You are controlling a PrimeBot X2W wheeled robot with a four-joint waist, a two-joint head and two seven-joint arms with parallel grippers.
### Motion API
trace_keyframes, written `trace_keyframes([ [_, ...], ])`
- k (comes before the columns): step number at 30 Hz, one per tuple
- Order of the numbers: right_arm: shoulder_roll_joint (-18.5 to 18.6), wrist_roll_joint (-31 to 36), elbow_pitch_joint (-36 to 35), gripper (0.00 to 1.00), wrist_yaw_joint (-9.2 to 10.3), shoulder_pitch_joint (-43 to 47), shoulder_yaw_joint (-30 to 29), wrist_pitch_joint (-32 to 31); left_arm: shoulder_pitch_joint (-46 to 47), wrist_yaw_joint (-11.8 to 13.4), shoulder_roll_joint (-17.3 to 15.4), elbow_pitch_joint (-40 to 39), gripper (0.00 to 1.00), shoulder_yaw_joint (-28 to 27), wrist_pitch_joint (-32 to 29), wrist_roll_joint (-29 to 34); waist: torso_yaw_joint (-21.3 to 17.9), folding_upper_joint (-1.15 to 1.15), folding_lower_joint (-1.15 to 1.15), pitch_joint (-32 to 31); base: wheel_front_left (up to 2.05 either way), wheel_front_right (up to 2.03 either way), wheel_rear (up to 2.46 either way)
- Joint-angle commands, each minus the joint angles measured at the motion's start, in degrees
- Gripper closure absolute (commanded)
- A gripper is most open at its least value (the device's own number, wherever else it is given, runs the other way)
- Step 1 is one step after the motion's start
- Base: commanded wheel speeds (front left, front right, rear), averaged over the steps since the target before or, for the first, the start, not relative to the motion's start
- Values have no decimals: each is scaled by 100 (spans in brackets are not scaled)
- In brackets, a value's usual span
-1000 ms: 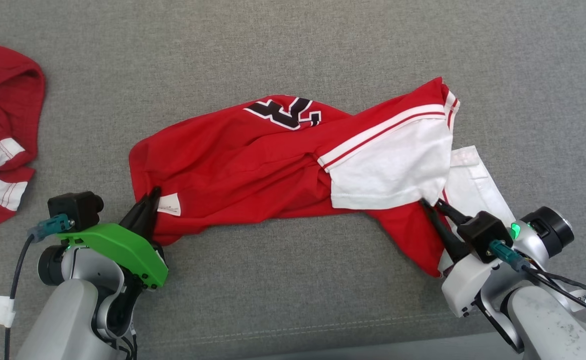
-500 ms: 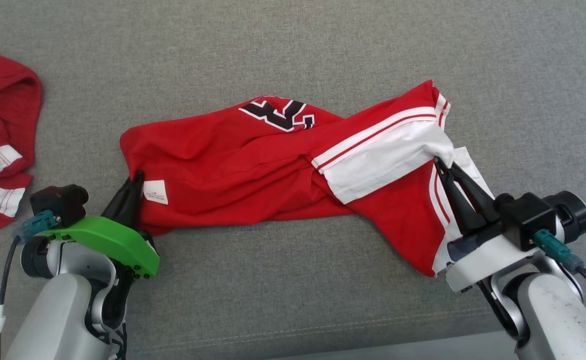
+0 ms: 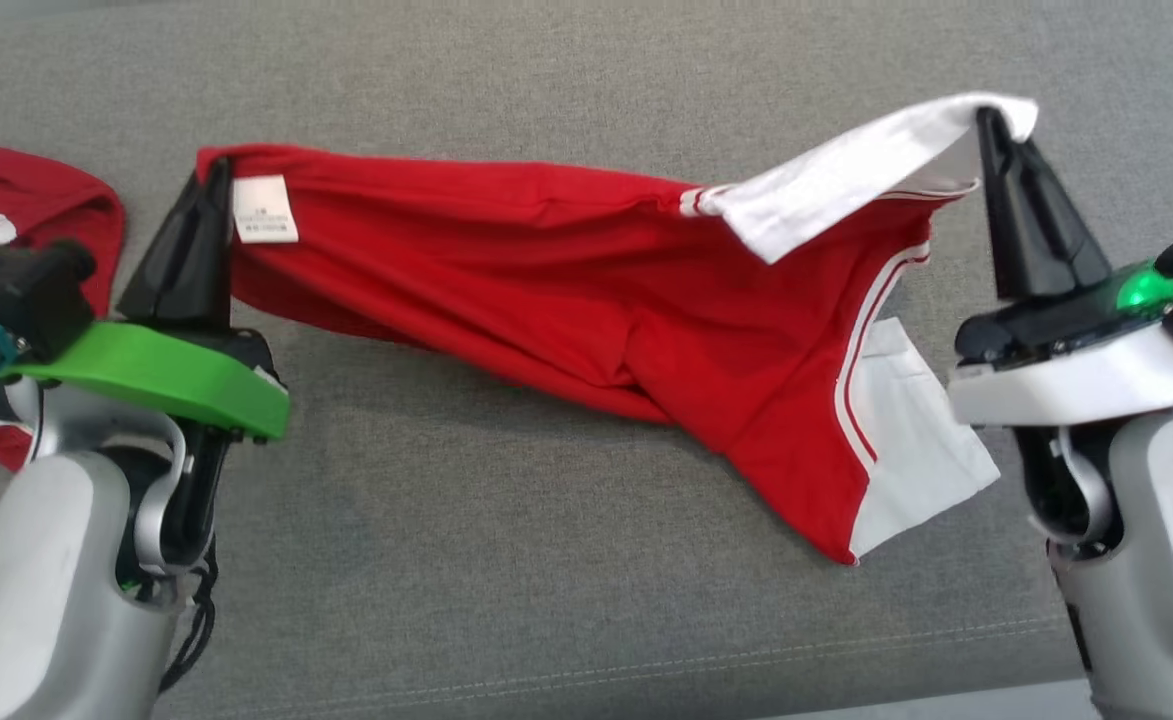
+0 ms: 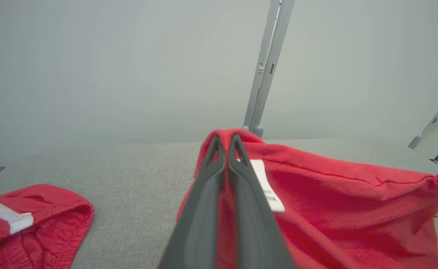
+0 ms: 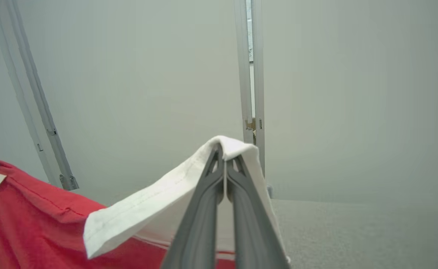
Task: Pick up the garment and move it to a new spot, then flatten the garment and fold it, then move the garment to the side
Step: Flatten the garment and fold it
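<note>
Garment (image 3: pixel 566 290) now higher, btwn L claw (image 3: pixel 218 165) & R claw (image 3: pixel 986 115), both tight on it

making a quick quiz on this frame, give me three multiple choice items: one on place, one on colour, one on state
1. The white label sits: A at the middle; B beside the left gripper; C at the opposite end.
2. The cloth pinched by the right gripper is: A white; B red; C black.
3. The garment is: A folded; B lying flat; C strung between both shut grippers.
Answers: B, the label adjoins that gripper; A, white fabric wraps its tips; C, each gripper clamps one end.
</note>
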State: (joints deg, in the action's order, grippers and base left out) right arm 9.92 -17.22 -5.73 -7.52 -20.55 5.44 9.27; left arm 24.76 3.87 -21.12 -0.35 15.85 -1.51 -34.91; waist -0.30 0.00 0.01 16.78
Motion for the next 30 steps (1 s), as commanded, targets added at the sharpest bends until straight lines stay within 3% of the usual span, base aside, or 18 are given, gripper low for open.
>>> trace_keyframes([
  [1,101,-36,-80,100,6,-266,-55,22,255,35,-114,-156,100,0,-82,102,39,0,-1,-150,0,0,0],
  [10,503,-67,-391,100,6,-1586,-226,-284,1266,121,-402,-623,100,-29,-581,362,44,0,-1,-430,0,0,0],
  [20,666,-227,-445,100,6,-2376,-293,-704,2027,180,-395,-821,100,56,-988,461,145,0,-1,-580,0,0,0],
  [25,669,-527,91,100,6,-2771,-125,-1157,2401,36,-203,-514,100,200,-1231,209,155,0,-1,-451,0,0,0],
  [30,661,-790,1262,100,5,-3764,153,-1465,3240,-249,75,565,100,304,-1498,-107,158,0,-1,-155,0,0,0],
])
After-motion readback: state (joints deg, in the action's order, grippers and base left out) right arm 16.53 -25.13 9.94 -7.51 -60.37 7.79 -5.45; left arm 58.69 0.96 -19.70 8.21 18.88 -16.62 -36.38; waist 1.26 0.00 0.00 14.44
